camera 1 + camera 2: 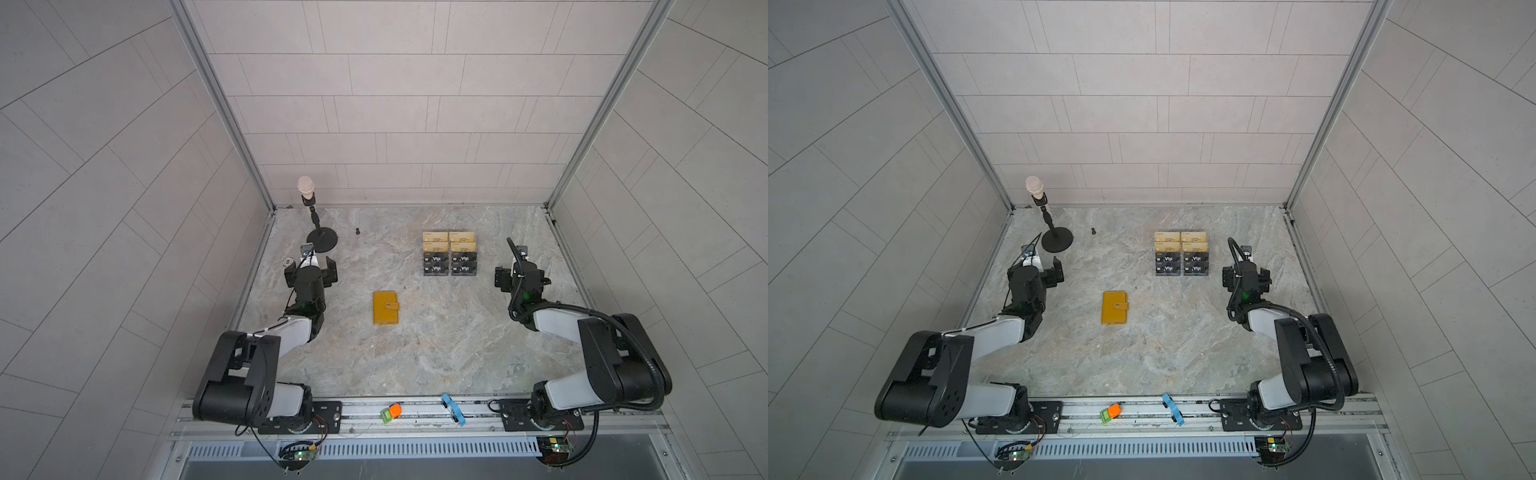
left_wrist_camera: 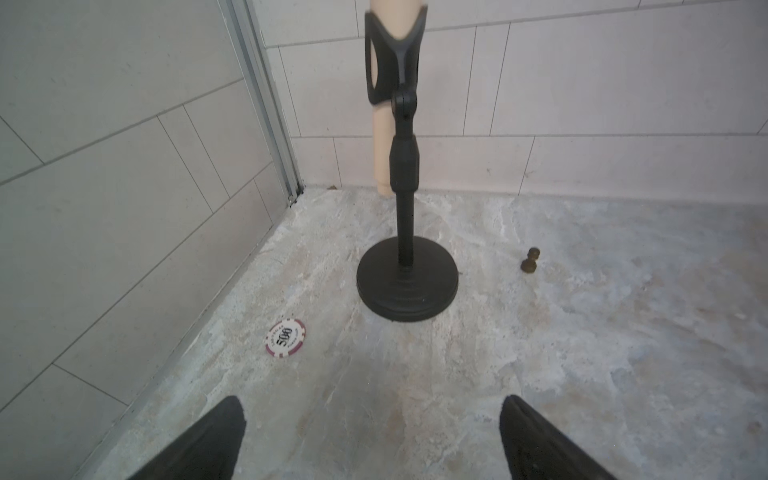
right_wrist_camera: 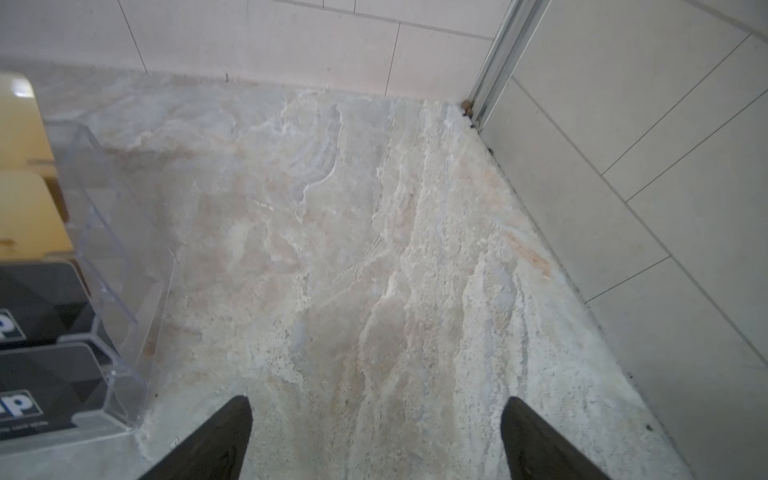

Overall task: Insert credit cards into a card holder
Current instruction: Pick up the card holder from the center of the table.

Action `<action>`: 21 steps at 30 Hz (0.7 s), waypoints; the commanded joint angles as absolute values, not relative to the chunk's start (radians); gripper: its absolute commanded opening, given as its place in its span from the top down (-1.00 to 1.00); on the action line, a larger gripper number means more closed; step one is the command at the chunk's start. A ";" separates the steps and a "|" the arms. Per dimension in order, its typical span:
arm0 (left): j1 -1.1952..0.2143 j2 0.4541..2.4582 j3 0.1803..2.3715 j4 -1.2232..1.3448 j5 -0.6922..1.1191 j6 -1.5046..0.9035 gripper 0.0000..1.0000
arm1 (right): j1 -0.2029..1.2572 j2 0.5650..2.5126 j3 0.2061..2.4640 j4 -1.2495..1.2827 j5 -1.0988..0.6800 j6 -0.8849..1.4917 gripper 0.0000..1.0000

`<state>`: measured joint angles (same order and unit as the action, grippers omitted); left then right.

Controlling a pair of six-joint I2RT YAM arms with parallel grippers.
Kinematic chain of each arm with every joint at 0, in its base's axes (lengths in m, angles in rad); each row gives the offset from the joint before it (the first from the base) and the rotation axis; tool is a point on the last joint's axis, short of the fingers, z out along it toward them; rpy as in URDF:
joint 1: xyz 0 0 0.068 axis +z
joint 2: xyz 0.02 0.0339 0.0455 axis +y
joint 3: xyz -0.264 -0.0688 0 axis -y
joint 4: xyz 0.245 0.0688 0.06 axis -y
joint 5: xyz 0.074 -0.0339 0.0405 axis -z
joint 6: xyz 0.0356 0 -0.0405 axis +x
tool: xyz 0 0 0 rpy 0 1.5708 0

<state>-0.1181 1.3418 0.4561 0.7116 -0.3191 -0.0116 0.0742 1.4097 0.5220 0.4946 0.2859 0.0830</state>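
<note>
The marbled stone table (image 1: pixel 415 353) filled the floor of the tiled enclosure, with both arms reaching in from the near rail. The left arm (image 1: pixel 291 328) sat on its side of the table; in its wrist view the left gripper (image 2: pixel 371 401) stood wide open above bare stone, with nothing between the jaws. The right arm (image 1: pixel 582 332) mirrored it on the opposite side, and the right gripper (image 3: pixel 378 400) was likewise spread apart and empty, hovering over bare table just beside the clear acrylic card stand (image 3: pixel 116 257).

A black microphone stand (image 1: pixel 322 241) stood upright near the far left corner with a cream microphone (image 1: pixel 305 187) clipped at its top, its round base just ahead of the left gripper.

The acrylic stand sat toward the far right, holding cards in two columns of tiers. The card holder (image 1: pixel 385 307) – a mustard-yellow wallet – lay flat and closed near the middle of the table, its snap tab on the side toward the right arm, well apart from both grippers and nearer the rail than the card stand.

The gold cards (image 1: pixel 449 241) filled the far tiers; the credit cards (image 1: pixel 450 264) – black, lettered "Vip" – filled the near tiers.

A poker chip (image 2: pixel 285 337) lay flat near the left wall, beside the left gripper. A small brass-coloured piece (image 2: pixel 530 261) sat on the table beside the microphone stand's base, too small to identify.
</note>
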 commanded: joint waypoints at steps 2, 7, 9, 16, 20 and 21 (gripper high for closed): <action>-0.115 1.239 0.559 0.399 -0.382 -0.104 -0.98 | 0.081 1.256 0.605 0.258 0.336 0.112 -0.84; -0.127 1.174 0.753 -0.068 -0.301 -0.225 -0.72 | 0.104 1.103 0.703 -0.005 0.261 0.130 -0.69; -0.133 1.186 0.827 -0.232 -0.203 -0.239 -0.56 | 0.147 1.057 0.758 -0.133 0.248 0.136 -0.61; -0.154 1.137 0.887 -0.519 0.105 -0.306 -0.45 | 0.370 0.989 0.929 -0.486 0.188 0.201 -0.48; -0.201 1.127 0.832 -0.509 0.323 -0.356 -0.44 | 0.548 1.035 1.019 -0.607 0.223 0.243 -0.44; -0.212 1.126 0.811 -0.479 0.378 -0.374 -0.44 | 0.579 1.050 1.037 -0.615 0.216 0.258 -0.41</action>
